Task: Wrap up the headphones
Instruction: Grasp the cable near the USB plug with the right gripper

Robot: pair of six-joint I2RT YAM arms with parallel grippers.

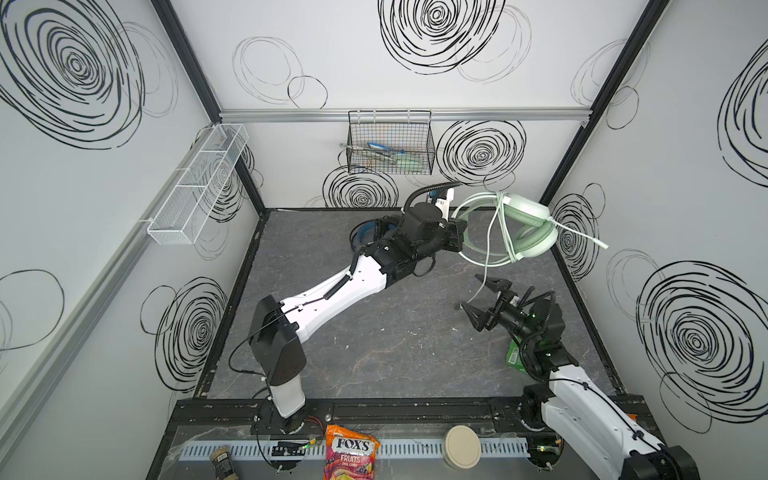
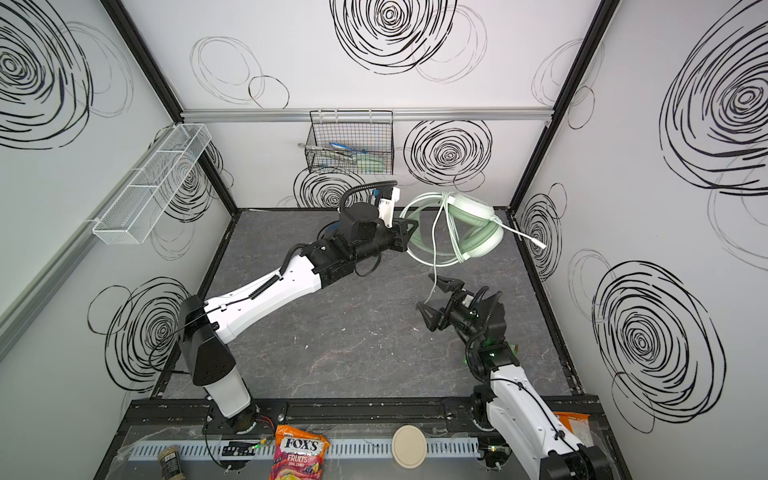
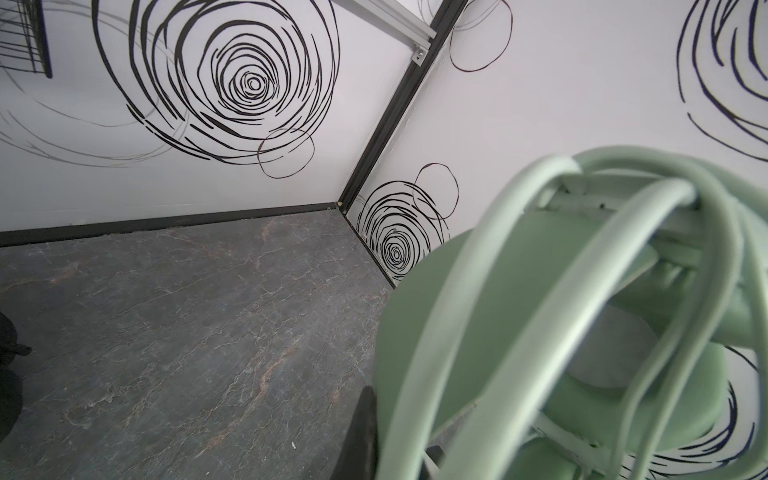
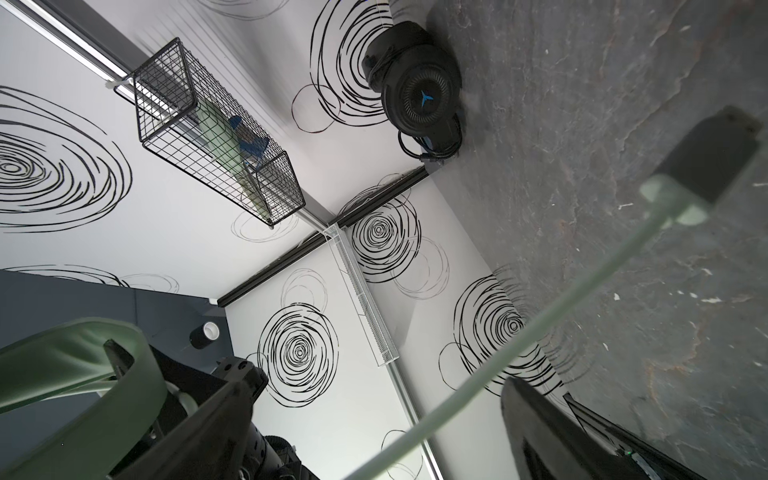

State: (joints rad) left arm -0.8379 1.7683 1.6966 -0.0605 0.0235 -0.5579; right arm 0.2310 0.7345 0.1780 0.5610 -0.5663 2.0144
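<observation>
Left jaws clenched on mint-green headphones (image 1: 528, 237) raised at 1 o'clock, right jaws released astride pale cable (image 4: 540, 328); loose tail may swing clear before closure, slackening wound loops.

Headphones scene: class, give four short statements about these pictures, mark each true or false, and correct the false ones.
1. The left gripper is shut on the mint-green headset. True.
2. The right gripper is clamped on the pale cable. False: its jaws stand open, and the cable hangs between them.
3. The black headset sits inside the black wire basket. False: it lies on the table near the back wall.
4. The black wire basket hangs on the back wall. True.
</observation>
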